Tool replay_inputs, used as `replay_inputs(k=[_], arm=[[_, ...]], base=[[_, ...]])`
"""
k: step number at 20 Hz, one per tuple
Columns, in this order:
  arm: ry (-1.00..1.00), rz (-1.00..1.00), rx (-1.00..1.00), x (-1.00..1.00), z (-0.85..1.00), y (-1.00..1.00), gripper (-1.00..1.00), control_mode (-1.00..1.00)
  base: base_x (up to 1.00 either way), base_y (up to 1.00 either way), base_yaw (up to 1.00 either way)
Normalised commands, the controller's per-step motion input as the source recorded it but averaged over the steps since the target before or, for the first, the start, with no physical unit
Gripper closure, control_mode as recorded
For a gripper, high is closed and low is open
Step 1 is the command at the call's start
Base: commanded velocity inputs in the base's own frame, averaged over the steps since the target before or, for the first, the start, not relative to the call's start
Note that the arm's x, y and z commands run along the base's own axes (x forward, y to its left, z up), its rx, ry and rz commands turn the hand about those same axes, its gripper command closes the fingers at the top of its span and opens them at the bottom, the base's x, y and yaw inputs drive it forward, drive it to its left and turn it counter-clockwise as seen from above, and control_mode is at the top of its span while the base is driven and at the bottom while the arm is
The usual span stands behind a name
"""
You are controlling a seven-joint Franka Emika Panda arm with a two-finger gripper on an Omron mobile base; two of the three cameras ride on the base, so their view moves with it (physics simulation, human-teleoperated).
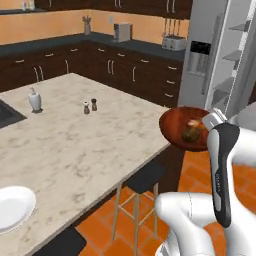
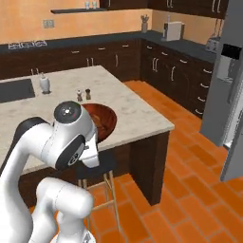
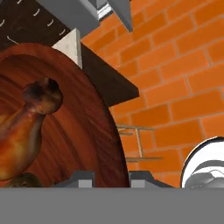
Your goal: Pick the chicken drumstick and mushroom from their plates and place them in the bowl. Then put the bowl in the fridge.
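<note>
1. While the bowl [image 1: 182, 127] hangs in the air past the bench [image 1: 75, 145] corner, the pincer [image 3: 111, 177] is clamped narrow on its rim.
2. Inside the bowl lie the chicken drumstick [image 3: 22, 135] and the mushroom [image 1: 190, 134], touching.
3. Beyond it stands the fridge [image 1: 202, 55], its door open.
4. A white plate [image 1: 12, 207] rests on the near bench edge, well apart from the bowl.

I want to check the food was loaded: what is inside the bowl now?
Inside the bowl lie the drumstick and, beside it, the dark mushroom. The arm covers the bowl's right rim, so that part of it cannot be seen.
</note>
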Motion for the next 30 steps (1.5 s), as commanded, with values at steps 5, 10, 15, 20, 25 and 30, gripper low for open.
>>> replay_inputs(k=[5,10,15,20,25,30], arm=[[0.00,0.00,0.00,0.00,0.00,0.00,1.00,1.00],[0.00,0.00,0.00,0.00,0.00,0.00,1.00,1.00],[0.00,0.00,0.00,0.00,0.00,0.00,1.00,1.00],[0.00,0.00,0.00,0.00,0.00,0.00,1.00,1.00],[0.00,0.00,0.00,0.00,0.00,0.00,1.00,1.00],[0.00,0.00,0.00,0.00,0.00,0.00,1.00,1.00]], base=[[-0.43,-0.04,-0.80],[-1.00,0.11,-0.44],[-1.00,0.42,-0.20],[-1.00,0.15,-0.13],[-1.00,-0.22,-0.06],[-1.00,-0.05,-0.05]])
